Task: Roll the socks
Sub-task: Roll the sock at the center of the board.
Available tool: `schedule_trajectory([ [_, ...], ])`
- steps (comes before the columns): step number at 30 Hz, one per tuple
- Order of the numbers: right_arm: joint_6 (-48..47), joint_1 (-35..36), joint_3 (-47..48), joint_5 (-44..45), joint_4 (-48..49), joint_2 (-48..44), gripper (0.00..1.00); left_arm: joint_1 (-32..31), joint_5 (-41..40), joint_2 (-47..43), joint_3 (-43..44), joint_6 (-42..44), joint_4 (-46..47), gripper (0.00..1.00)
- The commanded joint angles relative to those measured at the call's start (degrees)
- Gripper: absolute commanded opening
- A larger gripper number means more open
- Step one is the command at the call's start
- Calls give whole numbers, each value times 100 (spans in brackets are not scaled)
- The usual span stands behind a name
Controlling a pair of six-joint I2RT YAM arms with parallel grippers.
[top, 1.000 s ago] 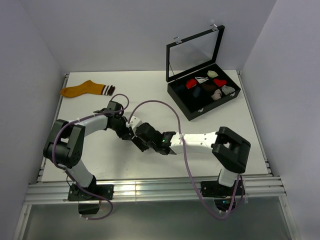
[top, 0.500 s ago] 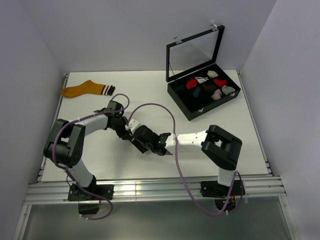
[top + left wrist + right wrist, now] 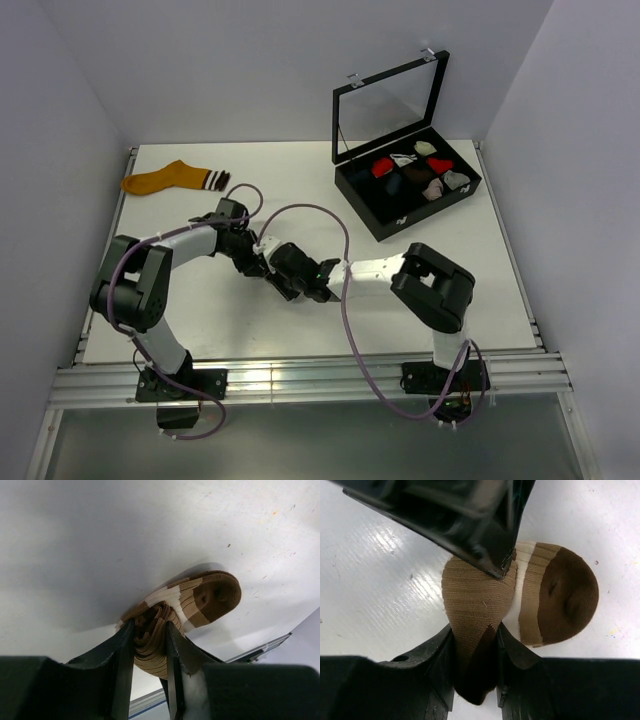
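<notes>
A brown sock with cream stripes lies bunched into a roll on the white table. My left gripper is shut on the ribbed roll from both sides. From the opposite side, my right gripper is shut on the same sock, pinching a folded end whose dark tip sits deep between the jaws. The left gripper's black fingers press on the roll's top in the right wrist view. In the top view both grippers, left and right, meet at mid-table and hide the sock. The mustard-orange sock lies flat at the far left.
A black case with its glass lid up stands at the back right, holding several small sock bundles. Grey walls close in the table on three sides. A rail runs along the near edge, and purple cables loop over both arms.
The right arm has lowered its gripper toward the table, and its jaws have narrowed onto the brown sock. The left gripper has kept its grip and barely moved.
</notes>
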Motion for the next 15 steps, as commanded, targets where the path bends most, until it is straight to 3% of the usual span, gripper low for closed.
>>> schedule_trajectory([
  [1,382,-354,-133,-1021,-199,-225,10,-195,-324,283,325,432,103,3],
  [5,919,-724,-248,-2041,-524,-331,3,-503,-298,328,555,380,339,5],
  [8,1243,-918,-178,-2507,-656,-234,0,-469,-481,153,546,274,393,14],
  [12,1692,-1182,-151,-3315,-569,11,0,-275,-711,-146,511,91,340,39],
  [15,2088,-1436,-231,-3824,-341,117,0,-64,-807,-471,327,-129,375,51],
])
